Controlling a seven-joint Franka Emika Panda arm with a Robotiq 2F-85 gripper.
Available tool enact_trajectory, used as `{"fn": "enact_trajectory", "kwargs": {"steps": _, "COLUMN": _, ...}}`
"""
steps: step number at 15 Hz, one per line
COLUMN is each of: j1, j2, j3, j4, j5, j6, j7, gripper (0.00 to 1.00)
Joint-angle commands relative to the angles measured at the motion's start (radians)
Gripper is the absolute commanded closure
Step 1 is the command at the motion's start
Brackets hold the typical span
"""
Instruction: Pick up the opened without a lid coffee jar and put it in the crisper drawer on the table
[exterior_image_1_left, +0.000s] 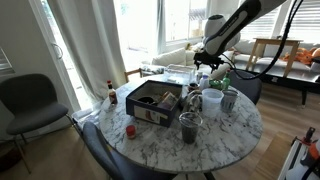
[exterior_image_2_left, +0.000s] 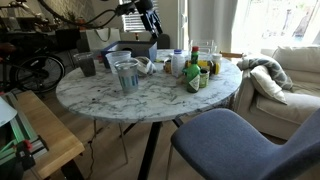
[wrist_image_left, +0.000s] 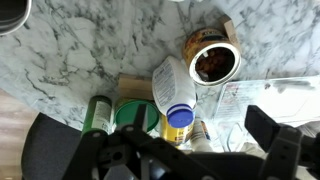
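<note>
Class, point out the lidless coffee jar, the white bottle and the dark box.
Lidless coffee jar (wrist_image_left: 213, 62): wrist view, open mouth.
White bottle (wrist_image_left: 170, 86): wrist view, its body.
Dark box (exterior_image_1_left: 141, 97): in an exterior view, dark inside.

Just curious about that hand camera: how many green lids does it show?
1: one green lid near the table edge, next to the white bottle. More may be hidden.

Home living room: sofa (exterior_image_2_left: 292, 70), curtains (exterior_image_1_left: 95, 40).

the open coffee jar (wrist_image_left: 212, 62) has bare marble table (wrist_image_left: 90, 50) on one side. a white bottle (wrist_image_left: 172, 90) stands just beside it, with a green-lidded jar near. in an exterior view, the dark box (exterior_image_1_left: 150, 100) and a glass jar (exterior_image_1_left: 190, 126) fill the middle.
</note>
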Motion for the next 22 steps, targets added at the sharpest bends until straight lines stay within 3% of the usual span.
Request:
{"fn": "enact_trajectory", "kwargs": {"steps": 1, "j1": 0.026, "j2": 0.001, "j3": -0.027, "j4": 0.001, "j5": 0.012, "j6": 0.0, "j7": -0.01, "gripper": 0.0}}
{"fn": "enact_trajectory", "kwargs": {"steps": 4, "j1": 0.023, "j2": 0.087, "j3": 0.002, "j4": 0.084, "j5": 0.105, "j6": -0.051, "j7": -0.097, "gripper": 0.0}}
{"fn": "enact_trajectory", "kwargs": {"steps": 13, "j1": 0.095, "j2": 0.36, "j3": -0.02, "j4": 0.348, "j5": 0.14, "j6": -0.211, "j7": -0.137, "gripper": 0.0}}
{"fn": "enact_trajectory", "kwargs": {"steps": 22, "j1": 0.084, "j2": 0.52, "j3": -0.03, "j4": 0.529, "j5": 0.189, "j6": -0.283, "j7": -0.189, "gripper": 0.0}}
